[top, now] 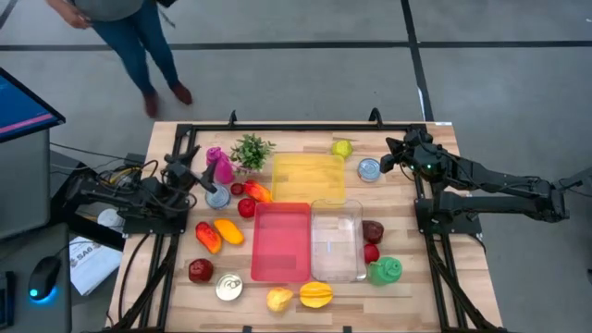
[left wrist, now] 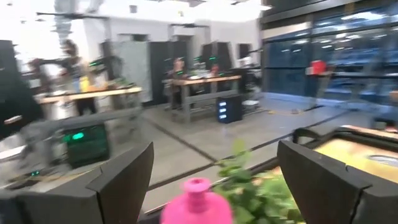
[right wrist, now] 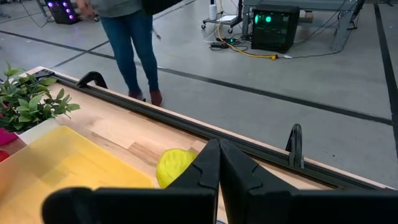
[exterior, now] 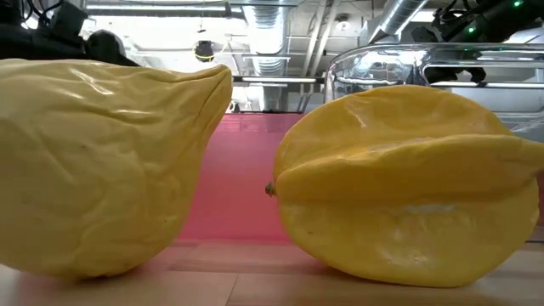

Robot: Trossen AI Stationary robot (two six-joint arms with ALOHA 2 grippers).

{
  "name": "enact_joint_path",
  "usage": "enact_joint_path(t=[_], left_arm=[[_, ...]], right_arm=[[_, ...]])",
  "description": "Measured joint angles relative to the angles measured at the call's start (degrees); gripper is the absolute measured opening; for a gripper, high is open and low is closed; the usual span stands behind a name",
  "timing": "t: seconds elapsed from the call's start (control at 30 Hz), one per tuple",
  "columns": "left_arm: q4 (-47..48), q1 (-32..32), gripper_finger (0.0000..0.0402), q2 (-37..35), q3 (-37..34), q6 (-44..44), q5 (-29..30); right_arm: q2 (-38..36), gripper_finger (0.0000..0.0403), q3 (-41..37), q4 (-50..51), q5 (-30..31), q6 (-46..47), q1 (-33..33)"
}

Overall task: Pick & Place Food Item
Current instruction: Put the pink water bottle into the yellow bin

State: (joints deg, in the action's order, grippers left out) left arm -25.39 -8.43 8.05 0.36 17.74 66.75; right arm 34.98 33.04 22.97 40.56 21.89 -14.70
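Note:
Food items lie scattered on the wooden table around three trays: yellow (top: 308, 176), red (top: 280, 240) and clear (top: 337, 239). My left gripper (top: 191, 172) hovers open at the table's left side, just short of a pink bottle (top: 220, 166). In the left wrist view the bottle's top (left wrist: 196, 202) shows between the spread fingers, apart from them. My right gripper (top: 390, 159) is shut near the far right corner, pointing toward a yellow-green fruit (top: 343, 148), which also shows in the right wrist view (right wrist: 174, 167), and beside a can (top: 369, 169).
A green plant (top: 252, 149) stands next to the pink bottle. Red and orange fruits (top: 217, 233) lie left of the red tray. A yellow pear shape (exterior: 102, 161) and a starfruit (exterior: 408, 187) lie at the near edge. A person (top: 139, 37) stands beyond the far edge.

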Motion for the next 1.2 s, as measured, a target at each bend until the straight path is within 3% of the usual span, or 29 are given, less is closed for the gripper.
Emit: enact_joint_path(t=[0.43,0.73,1.2], left_arm=[[0.0,1.2,0.0321,0.5,0.0,-0.9,0.8],[0.0,1.2,0.0317,8.2,0.3,-3.1,0.7],[0.5,1.3,0.0313,13.0,9.5,-3.4,1.0]], right_arm=[[0.0,0.0000,0.0,-0.1,0.5,0.0,0.0],[3.4,0.0000,0.0,-4.2,1.9,-5.5,0.0],[11.0,0.0000,0.0,-7.4,1.5,-13.3,0.0]])
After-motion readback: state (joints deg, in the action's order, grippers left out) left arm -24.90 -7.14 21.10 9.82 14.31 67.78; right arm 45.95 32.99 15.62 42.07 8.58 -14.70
